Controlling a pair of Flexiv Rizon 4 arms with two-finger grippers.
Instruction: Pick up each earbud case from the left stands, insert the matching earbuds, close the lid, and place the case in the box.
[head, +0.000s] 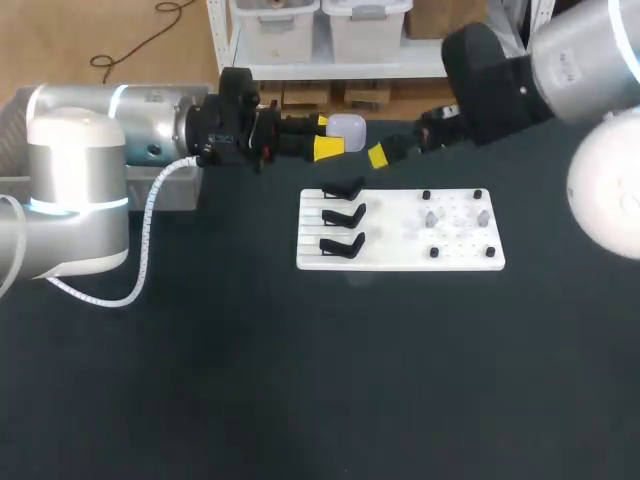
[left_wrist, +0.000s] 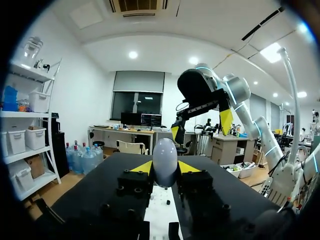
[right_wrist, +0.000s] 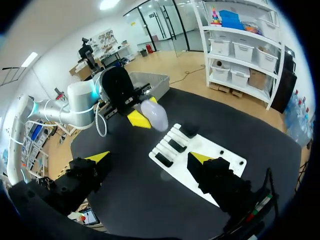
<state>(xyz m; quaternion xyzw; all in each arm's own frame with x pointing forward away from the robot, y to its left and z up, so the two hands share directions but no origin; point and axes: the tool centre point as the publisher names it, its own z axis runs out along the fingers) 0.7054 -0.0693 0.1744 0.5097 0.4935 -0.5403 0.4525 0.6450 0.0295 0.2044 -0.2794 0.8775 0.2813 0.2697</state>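
Observation:
My left gripper (head: 335, 136) is shut on a white, egg-shaped earbud case (head: 345, 128) and holds it in the air behind the white board (head: 400, 255). In the left wrist view the case (left_wrist: 165, 161) stands upright between the yellow tips. My right gripper (head: 400, 142) hangs open just to the right of the case, apart from it, and shows ahead as the right gripper (left_wrist: 200, 125). In the right wrist view, my right gripper (right_wrist: 150, 159) has nothing between its fingers, and the case (right_wrist: 154, 114) is beyond them. Three black stands (head: 343, 215) on the board's left are bare. Small pale earbuds (head: 430, 216) sit on its right.
A grey bin (head: 15, 105) stands at the table's far left edge, behind my left arm, and shows as the bin (right_wrist: 150, 82) past the left gripper. Short black pegs (head: 434, 252) stick up from the board's right half. Black tabletop spreads in front of the board.

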